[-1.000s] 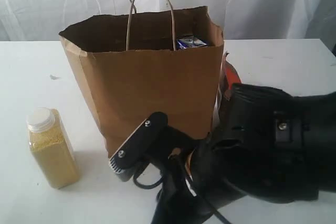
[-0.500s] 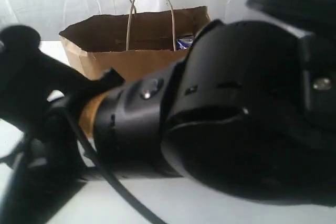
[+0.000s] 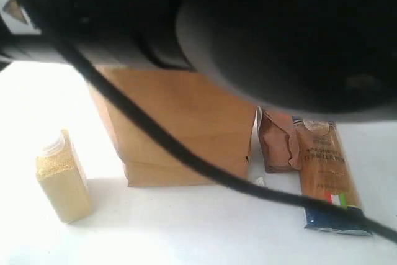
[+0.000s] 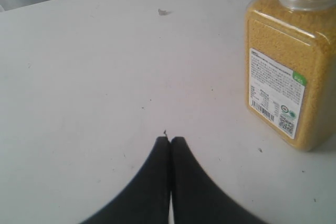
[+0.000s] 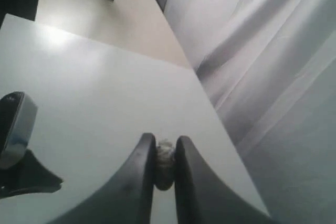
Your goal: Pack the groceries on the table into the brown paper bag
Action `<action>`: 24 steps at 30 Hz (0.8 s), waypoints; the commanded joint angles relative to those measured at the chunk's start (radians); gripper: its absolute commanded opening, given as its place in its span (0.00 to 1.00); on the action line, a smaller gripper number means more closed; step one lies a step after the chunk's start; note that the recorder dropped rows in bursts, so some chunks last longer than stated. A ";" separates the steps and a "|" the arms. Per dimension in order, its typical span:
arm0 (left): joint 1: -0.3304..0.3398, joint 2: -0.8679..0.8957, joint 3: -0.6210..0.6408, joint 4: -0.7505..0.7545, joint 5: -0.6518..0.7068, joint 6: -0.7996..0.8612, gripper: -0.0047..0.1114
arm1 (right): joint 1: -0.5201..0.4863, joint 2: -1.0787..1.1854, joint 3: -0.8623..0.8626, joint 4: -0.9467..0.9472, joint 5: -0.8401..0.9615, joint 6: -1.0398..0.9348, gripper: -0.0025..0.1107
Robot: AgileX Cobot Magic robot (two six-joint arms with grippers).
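The brown paper bag [image 3: 180, 128] stands on the white table [image 3: 186, 228], its top hidden behind my right arm [image 3: 279, 29]. To the left of the bag stands the yellow-grain bottle [image 3: 61, 178]. On the bag's right are the brown pouch [image 3: 279, 144] and the spaghetti pack [image 3: 325, 172]. My left gripper [image 4: 170, 139] is shut and empty, low over the table [image 4: 94, 77], a little apart from the bottle [image 4: 289, 66]. My right gripper [image 5: 166, 142] is shut on a small piece of pale crumpled scrap.
A black cable [image 3: 186, 153] from the right arm crosses in front of the bag in the exterior view. The right wrist view shows the table's far edge [image 5: 210, 103], a white curtain [image 5: 262, 51] beyond it and a dark device [image 5: 16, 129] at one side.
The right arm has risen from the front of the table to fill the top of the exterior view. The bag's opening is now covered; the pouch and spaghetti pack show.
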 commanded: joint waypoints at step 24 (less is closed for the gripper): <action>0.004 -0.005 0.004 -0.010 0.000 -0.001 0.04 | -0.221 0.118 -0.225 -0.081 0.537 0.536 0.02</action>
